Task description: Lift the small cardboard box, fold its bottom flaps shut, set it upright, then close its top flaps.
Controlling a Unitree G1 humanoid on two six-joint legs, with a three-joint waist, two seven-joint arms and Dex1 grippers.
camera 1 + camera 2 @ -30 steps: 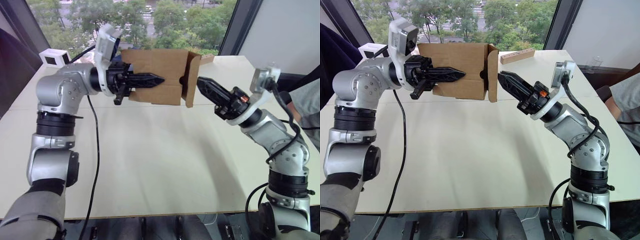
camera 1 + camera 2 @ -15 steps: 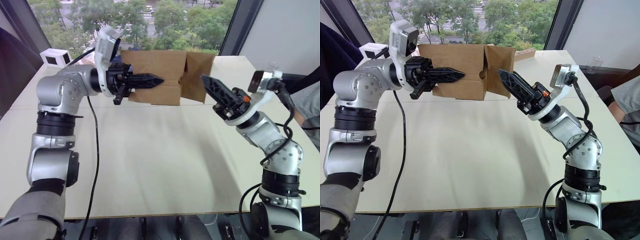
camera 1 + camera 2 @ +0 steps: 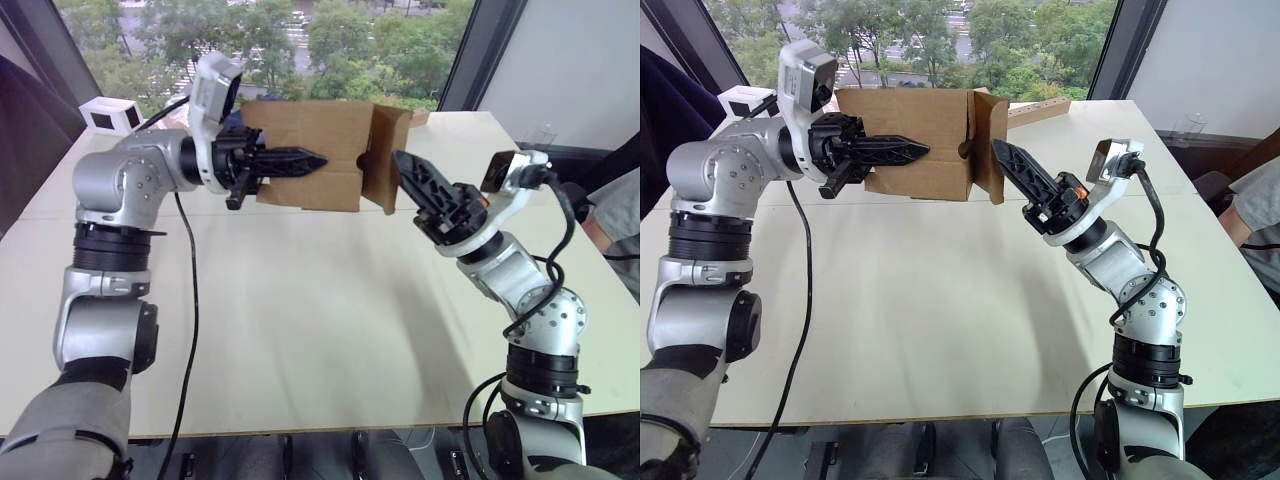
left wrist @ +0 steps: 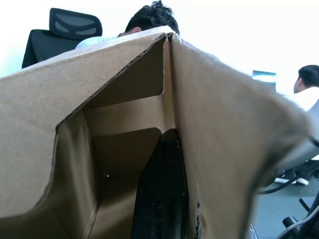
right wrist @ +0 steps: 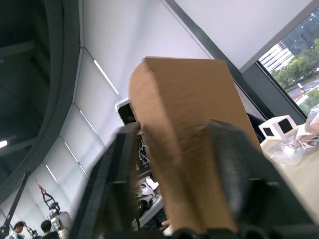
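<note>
Your small cardboard box (image 3: 312,153), plain brown corrugated, hangs on its side above the table (image 3: 300,330), open end facing right, one short notched flap (image 3: 385,160) standing out edge-on from that end.

Left gripper (image 3: 305,159) points sideways at chest height, fingers pinched together; right gripper (image 3: 409,172) — fingers parted — angles up toward it, elbow bent.

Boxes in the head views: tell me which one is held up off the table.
The small cardboard box, plain brown: the left gripper is shut on its wall, holding it in the air. The white box with a dark window sits on the table's far left corner.
</note>
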